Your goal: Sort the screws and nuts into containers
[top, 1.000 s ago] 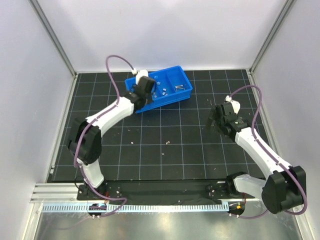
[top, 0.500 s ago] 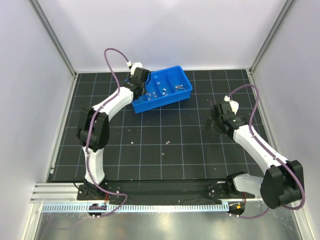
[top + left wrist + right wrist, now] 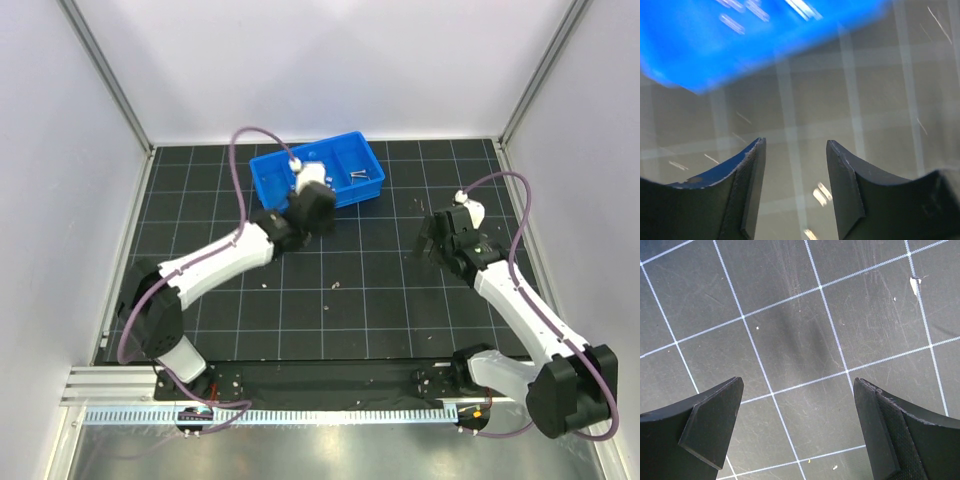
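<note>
Left arm has swung off the left end of the tray [image 3: 268,168] and now reaches across in front of it, elbow low and stretched over the mat [image 3: 350,300]. Its jaws have gone from nearly closed to partly apart. Right arm barely moved.

Left gripper [image 3: 795,145] [image 3: 318,212]: medium gap, nothing between the fingers [image 3: 747,175], nothing touched. Gridded mat under it, near wall of the blue tray [image 3: 700,75] just ahead. That wrist view is motion-blurred. Silver streaks [image 3: 732,22] inside the tray, can't tell whether screws or nuts.

Right gripper [image 3: 797,385] [image 3: 432,238]: jaws spread fully wide, empty, hanging over bare mat [image 3: 790,330] on the right side, well apart from the tray.

Tray sits at the far middle of the mat, slightly skewed, partly covered by the left wrist in the top view. Screws [image 3: 362,176] lie in a right-hand compartment, two thin silver bits close together. Other contents hidden or too small to call. A few pale specks [image 3: 335,285] on the mat between the arms.
</note>
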